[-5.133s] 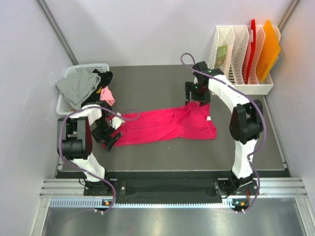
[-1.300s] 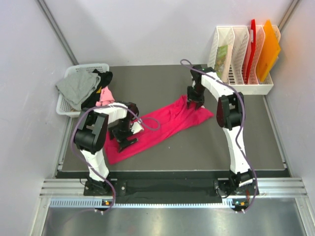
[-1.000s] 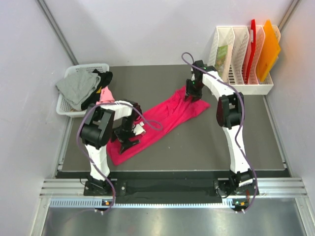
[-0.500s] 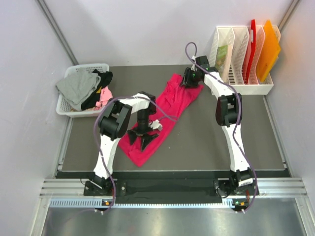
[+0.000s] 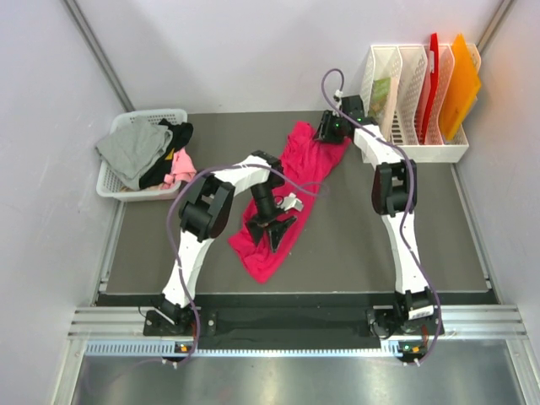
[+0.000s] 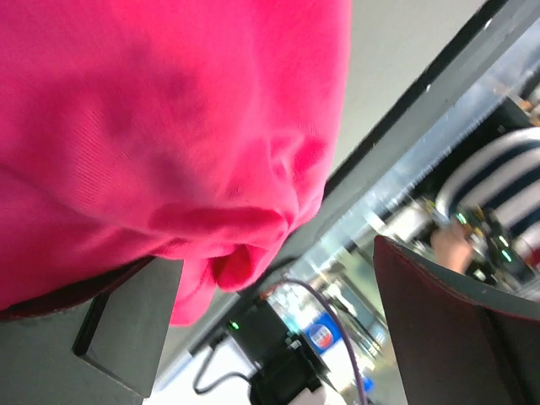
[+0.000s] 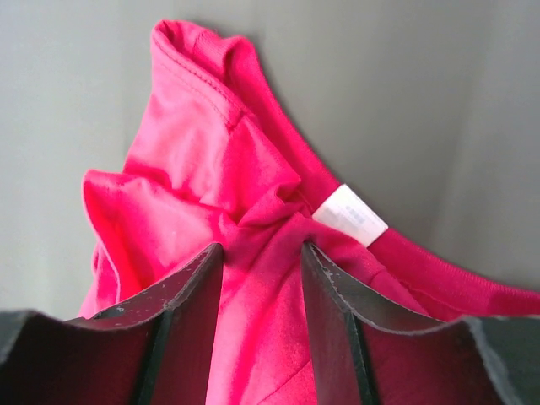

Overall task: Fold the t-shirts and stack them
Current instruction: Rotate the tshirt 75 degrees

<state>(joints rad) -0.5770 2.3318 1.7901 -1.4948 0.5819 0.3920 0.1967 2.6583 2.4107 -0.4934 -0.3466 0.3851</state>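
Inspection of my two claws and the work piece.

1. Work piece: the crimson t-shirt (image 5: pixel 308 164) lies rumpled in a long diagonal strip on the dark table mat (image 5: pixel 380 245). It runs from the far side, right of centre, down toward the near middle.

2. My right claw (image 5: pixel 330 131) sits at the strip's far end. In the right wrist view, a bunched fold of the crimson cloth fills the gap between my fingers (image 7: pixel 190 295). The jaws are part open around it and not yet gripping. The white neck label (image 7: pixel 350 215) lies just beyond the fingertips, flat on the collar band.

3. My left claw (image 5: pixel 281 229) is low over the strip's near half, jaws spread wide and gripping nothing. In the left wrist view, crimson cloth drapes over one finger and the other finger stands bare, apart from it.

4. Other garments: a grey t-shirt (image 5: pixel 131 148), a black t-shirt (image 5: pixel 177 133) and a light pink t-shirt (image 5: pixel 181 164) are heaped in the white mesh basket (image 5: pixel 114 187) at the far left, well apart from both claws
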